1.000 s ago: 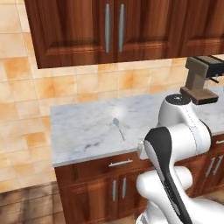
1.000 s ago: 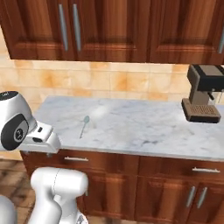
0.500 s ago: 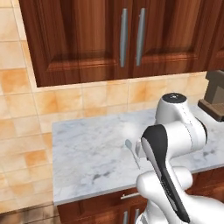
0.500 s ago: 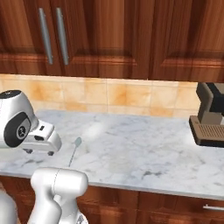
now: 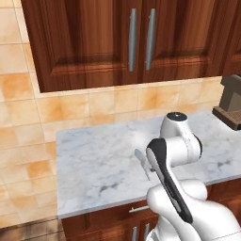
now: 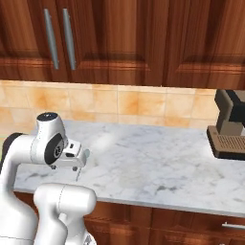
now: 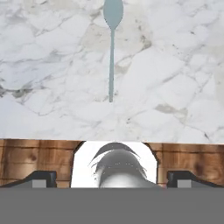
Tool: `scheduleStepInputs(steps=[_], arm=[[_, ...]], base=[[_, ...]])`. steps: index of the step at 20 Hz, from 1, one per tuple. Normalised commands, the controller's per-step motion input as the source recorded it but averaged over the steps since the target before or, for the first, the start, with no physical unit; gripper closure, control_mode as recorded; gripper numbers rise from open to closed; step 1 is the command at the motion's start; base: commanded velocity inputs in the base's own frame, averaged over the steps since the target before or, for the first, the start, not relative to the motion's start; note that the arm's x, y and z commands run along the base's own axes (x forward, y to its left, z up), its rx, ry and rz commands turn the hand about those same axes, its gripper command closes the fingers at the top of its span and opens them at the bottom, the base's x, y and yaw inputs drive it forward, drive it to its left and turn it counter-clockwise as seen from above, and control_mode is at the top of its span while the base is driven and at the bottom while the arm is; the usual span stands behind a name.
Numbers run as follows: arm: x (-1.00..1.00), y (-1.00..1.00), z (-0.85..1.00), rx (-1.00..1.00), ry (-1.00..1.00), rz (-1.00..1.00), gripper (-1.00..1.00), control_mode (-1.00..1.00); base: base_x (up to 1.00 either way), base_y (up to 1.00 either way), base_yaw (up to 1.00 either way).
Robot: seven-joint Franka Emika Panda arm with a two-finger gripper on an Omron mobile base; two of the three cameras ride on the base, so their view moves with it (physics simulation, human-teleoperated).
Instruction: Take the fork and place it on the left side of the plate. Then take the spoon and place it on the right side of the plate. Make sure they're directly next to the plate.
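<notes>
Wood cabinets [image 5: 141,42] with 2 vertical metal handles hang above a tan tiled backsplash [image 6: 124,103]. White marble surface [image 5: 99,164] runs below them. Coffee machine [image 6: 229,127] stands at its far right end. White arm [image 6: 50,143] hangs over the surface's front edge. Fingers [image 7: 111,178] spread wide apart, gripping nothing, poised above the front edge and short of the spoon. Spoon [image 7: 112,43] lies flat on the marble, bowl pointing away from the hand, handle end toward it.
</notes>
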Motion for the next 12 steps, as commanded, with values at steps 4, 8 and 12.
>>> scheduleStepInputs(steps=[4,8,12], arm=[[0.75,0.0,-0.53,0.03,0.0,0.03,-1.0,-1.0],[0.66,0.01,-0.54,0.01,0.0,0.0,-1.0,-1.0],[0.62,0.0,-0.41,0.0,0.03,0.0,-1.0,-1.0]], base=[[0.0,0.0,0.0],[0.0,0.0,0.0],[0.0,0.0,0.0]])
